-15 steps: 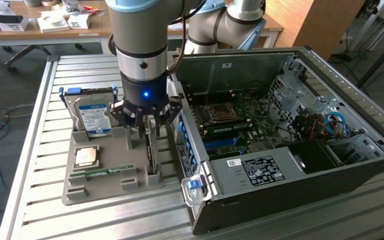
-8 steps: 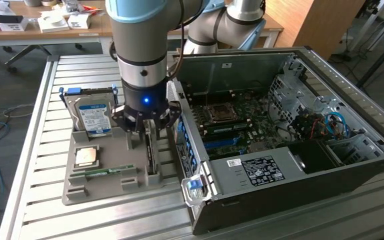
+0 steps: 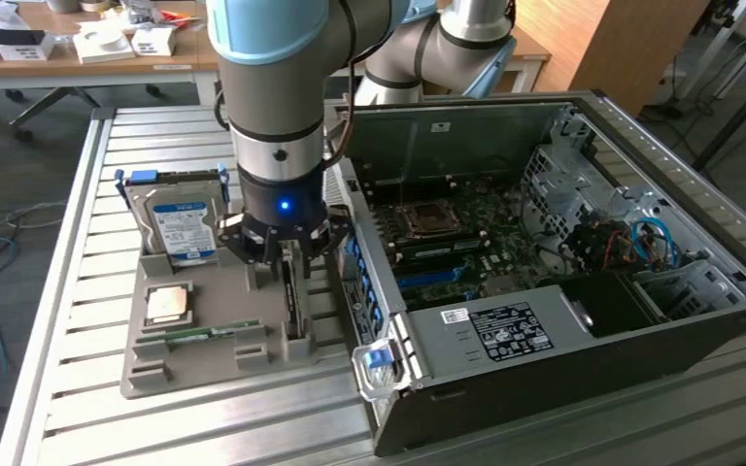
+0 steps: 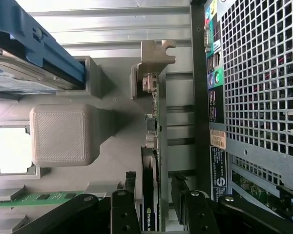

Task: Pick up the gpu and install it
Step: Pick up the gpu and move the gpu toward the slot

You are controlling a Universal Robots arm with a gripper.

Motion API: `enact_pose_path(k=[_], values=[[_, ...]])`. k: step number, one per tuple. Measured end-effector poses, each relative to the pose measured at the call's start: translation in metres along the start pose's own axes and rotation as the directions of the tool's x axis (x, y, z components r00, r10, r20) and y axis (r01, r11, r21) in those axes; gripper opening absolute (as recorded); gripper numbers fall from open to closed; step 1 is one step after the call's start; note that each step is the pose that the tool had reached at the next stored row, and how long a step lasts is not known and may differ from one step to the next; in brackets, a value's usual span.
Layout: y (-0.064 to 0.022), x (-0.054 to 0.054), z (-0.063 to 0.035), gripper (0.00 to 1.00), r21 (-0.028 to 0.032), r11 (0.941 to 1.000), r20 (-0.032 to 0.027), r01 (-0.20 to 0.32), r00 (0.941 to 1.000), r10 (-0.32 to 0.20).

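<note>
Now your pincer [image 4: 154,187] stands spread astride the graphics card [image 4: 154,141]. Likely stiff, light, fragile: grip its flat faces gently.

gpu [image 3: 294,306] in holder [image 3: 211,301], PC case [image 3: 542,398] adj.

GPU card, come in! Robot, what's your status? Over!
End effector open, straddling the gpu, not gripping. It stands on edge in the grey holder, not lifted. Hard drive stands apart in same holder.
</note>
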State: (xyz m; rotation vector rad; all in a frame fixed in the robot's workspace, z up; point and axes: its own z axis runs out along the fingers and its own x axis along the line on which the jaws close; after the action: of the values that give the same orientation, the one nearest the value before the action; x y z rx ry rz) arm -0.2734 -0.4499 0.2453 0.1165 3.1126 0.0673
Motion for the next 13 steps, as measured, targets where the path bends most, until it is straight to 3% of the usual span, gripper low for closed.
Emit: enact_pose_path(k=[13], values=[[-0.0061, 0.0042, 0.0021, 0.43, -0.0003, 1.0000, 0.0014, 0.000, 1.0000, 0.000]])
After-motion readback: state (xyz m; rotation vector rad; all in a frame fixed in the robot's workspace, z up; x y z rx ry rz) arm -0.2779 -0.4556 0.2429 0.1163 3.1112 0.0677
